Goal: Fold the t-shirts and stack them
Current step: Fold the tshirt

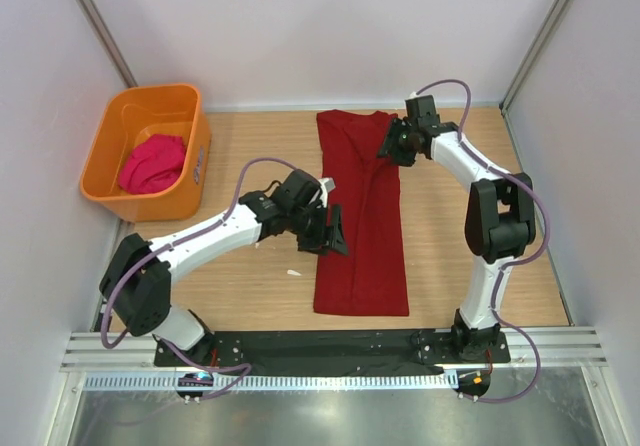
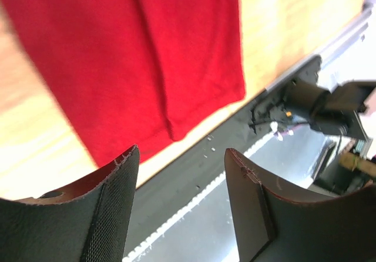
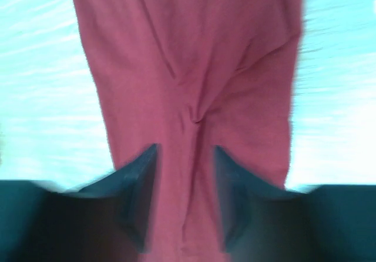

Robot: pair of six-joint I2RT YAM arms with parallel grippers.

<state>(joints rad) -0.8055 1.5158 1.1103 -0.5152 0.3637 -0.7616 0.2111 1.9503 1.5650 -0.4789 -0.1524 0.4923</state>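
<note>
The red t-shirt (image 1: 360,236) lies folded long on the table (image 1: 260,146). The left end effector (image 1: 335,238) at its left edge and the right end effector (image 1: 386,152) at its far end are both open. Grabbing only one layer could pull the fold apart.

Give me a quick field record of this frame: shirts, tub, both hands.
shirt 1: dark crimson cloth t-shirt, folded into a long strip, flat on the wooden table
shirt 2: magenta-pink cloth t-shirt, crumpled inside the orange plastic tub, far left
left hand: open, empty, at the strip's left edge
right hand: open, over the strip's far end, nothing held
stack: not started
</note>
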